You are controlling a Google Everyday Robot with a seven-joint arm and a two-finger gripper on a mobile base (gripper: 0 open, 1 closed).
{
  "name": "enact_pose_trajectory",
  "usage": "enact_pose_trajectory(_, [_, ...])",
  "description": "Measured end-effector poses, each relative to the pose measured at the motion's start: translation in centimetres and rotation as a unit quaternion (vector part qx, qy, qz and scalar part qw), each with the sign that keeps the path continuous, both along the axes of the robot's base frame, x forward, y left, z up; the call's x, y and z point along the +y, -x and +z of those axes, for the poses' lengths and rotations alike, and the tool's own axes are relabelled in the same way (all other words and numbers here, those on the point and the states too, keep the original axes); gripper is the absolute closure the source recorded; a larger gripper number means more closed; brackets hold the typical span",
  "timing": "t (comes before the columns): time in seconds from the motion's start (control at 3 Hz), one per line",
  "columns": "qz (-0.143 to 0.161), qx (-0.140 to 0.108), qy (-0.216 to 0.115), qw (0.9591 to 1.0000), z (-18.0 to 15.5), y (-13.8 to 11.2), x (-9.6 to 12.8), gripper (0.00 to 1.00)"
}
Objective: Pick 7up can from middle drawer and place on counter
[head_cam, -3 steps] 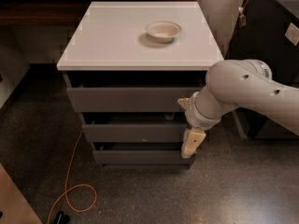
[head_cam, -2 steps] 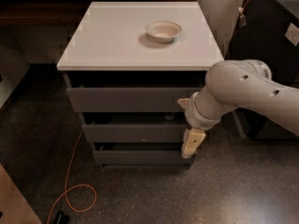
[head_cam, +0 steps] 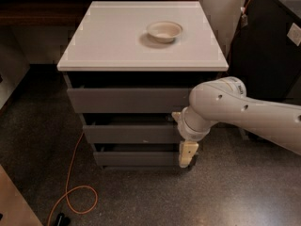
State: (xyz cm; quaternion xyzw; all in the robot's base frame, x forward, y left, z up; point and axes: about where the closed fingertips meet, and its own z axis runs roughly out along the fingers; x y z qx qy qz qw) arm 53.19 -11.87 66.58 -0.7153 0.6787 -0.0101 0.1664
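Observation:
The white counter point(head_cam: 117, 41) tops a grey cabinet with three drawers. The middle drawer point(head_cam: 129, 133) has a plain grey front and stands open. The 7up can is hidden. My gripper point(head_cam: 187, 154) hangs from the white arm point(head_cam: 244, 109) and points down at the right end of the drawers, in front of the bottom drawer's point(head_cam: 136, 158) right corner and just below the middle drawer's right end. It holds nothing that I can see.
A shallow cream bowl point(head_cam: 164, 31) sits on the counter. An orange cable point(head_cam: 70, 187) loops on the dark floor at the lower left. A black cabinet point(head_cam: 273, 46) stands to the right. A dark wooden ledge point(head_cam: 33, 8) runs behind at the left.

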Motion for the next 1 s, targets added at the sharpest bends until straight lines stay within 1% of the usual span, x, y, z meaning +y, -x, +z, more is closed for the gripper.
enact_pose_trajectory(0.33, [0.012,-0.003,0.009,0.9999,-4.3,-1.0,-0.3,0.00])
enact_pose_trajectory(0.67, [0.020,-0.008,0.007,0.9997,-7.9,-2.2,-1.0,0.00])
enact_pose_trajectory(1.0, [0.031,-0.016,-0.003,0.9994,-11.6,-4.0,-2.1,0.00])
